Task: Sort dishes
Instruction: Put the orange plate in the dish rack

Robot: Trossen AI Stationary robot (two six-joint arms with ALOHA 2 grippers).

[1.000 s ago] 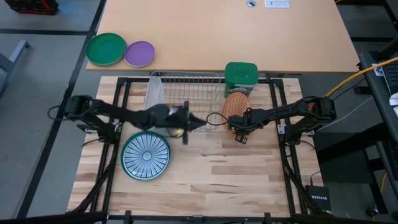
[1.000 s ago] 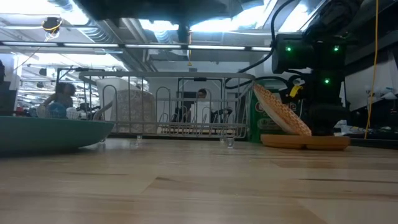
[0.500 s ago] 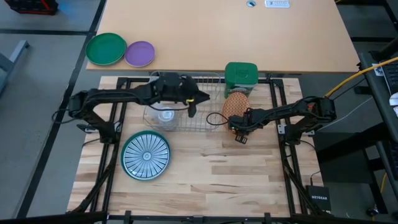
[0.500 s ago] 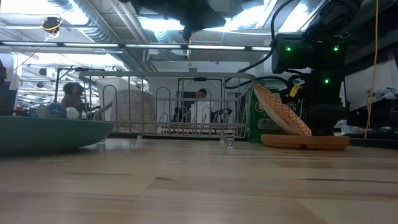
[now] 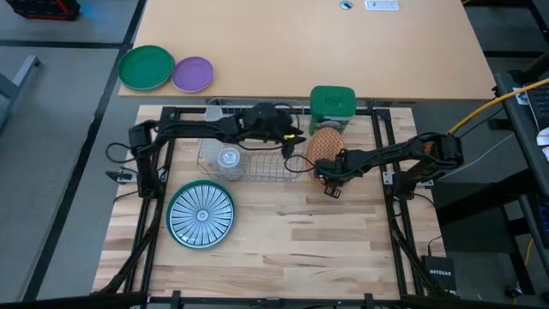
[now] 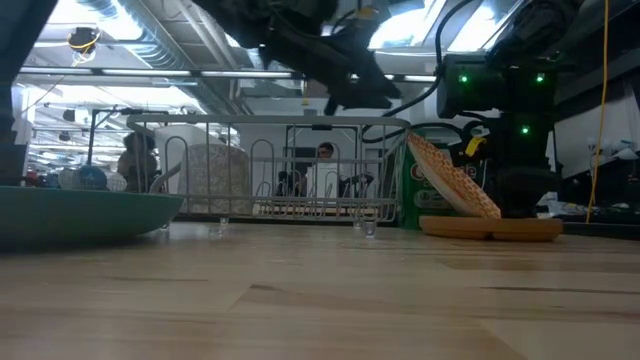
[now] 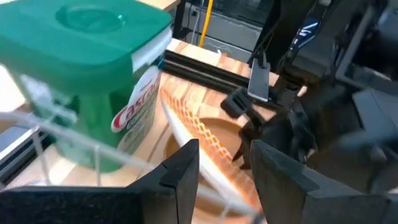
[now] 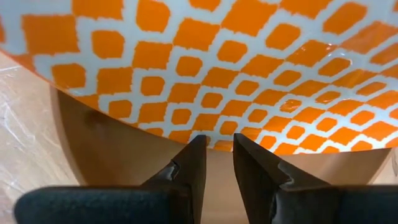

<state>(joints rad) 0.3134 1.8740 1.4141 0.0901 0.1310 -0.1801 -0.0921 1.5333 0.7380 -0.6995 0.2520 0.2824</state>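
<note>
My left arm reaches across the wire dish rack point(image 5: 249, 137) at the far side of the light wooden table point(image 5: 343, 249), its left gripper point(image 5: 298, 138) over the rack's right end with fingers point(image 7: 186, 171) apart and nothing between them. From overhead, the large teal-and-white radial-striped plate point(image 5: 201, 214) lies flat near the left; at table height only its rim shows point(image 6: 80, 215), cut off at the picture's edge. The green lidded plastic canister point(image 5: 332, 104) stands at the far edge, just right of the rack. The small orange-patterned plate point(image 5: 325, 142) leans tilted before it, its low edge over a flat brown plate point(image 6: 490, 228) that overhead is mostly hidden. My right gripper point(image 5: 331, 180) sits at that tilted plate's near edge; its wrist camera shows the fingers point(image 8: 186, 171) a narrow gap apart below the rim, and I cannot tell whether they grip it. A small white dish point(image 5: 228, 158) lies inside the rack, hard to make out. The table's near right half is open
</note>
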